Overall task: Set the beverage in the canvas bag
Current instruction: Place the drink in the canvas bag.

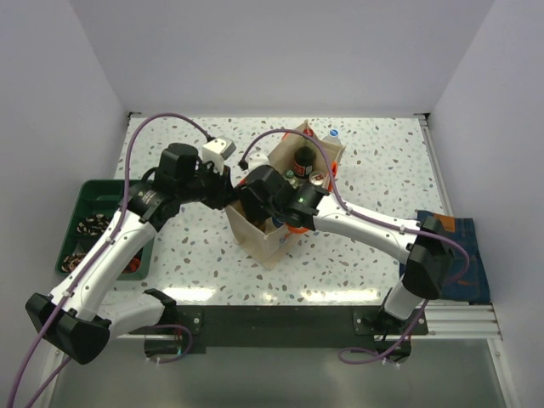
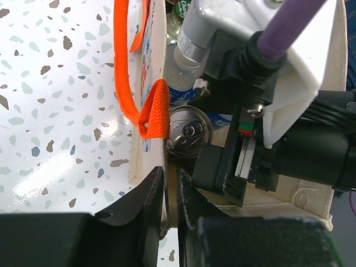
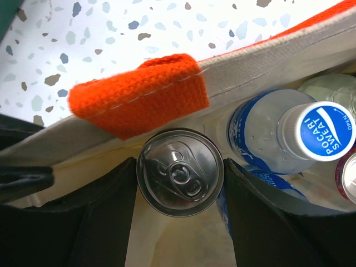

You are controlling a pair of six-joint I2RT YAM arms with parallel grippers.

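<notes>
The canvas bag (image 1: 255, 236) stands mid-table, beige with an orange tab (image 3: 142, 94) and an orange strap (image 2: 123, 67). A silver-topped can (image 3: 180, 172), the beverage, sits inside it beside the left wall, next to a Pocari Sweat bottle (image 3: 322, 130). My right gripper (image 3: 179, 164) reaches down into the bag, with its two fingers pressed on opposite sides of the can. My left gripper (image 2: 169, 189) straddles the bag's upper edge (image 2: 161, 167), one finger outside and one inside. Its jaws stand slightly apart, with a thin gap beside the canvas. The can (image 2: 189, 136) also shows in the left wrist view.
Several other bottles (image 1: 303, 157) stand in the bag's far half, one a clear bottle (image 2: 189, 44). A green tray (image 1: 89, 189) with small items lies at the left edge. A blue cloth (image 1: 463, 246) lies at the right edge. The two arms crowd together over the bag.
</notes>
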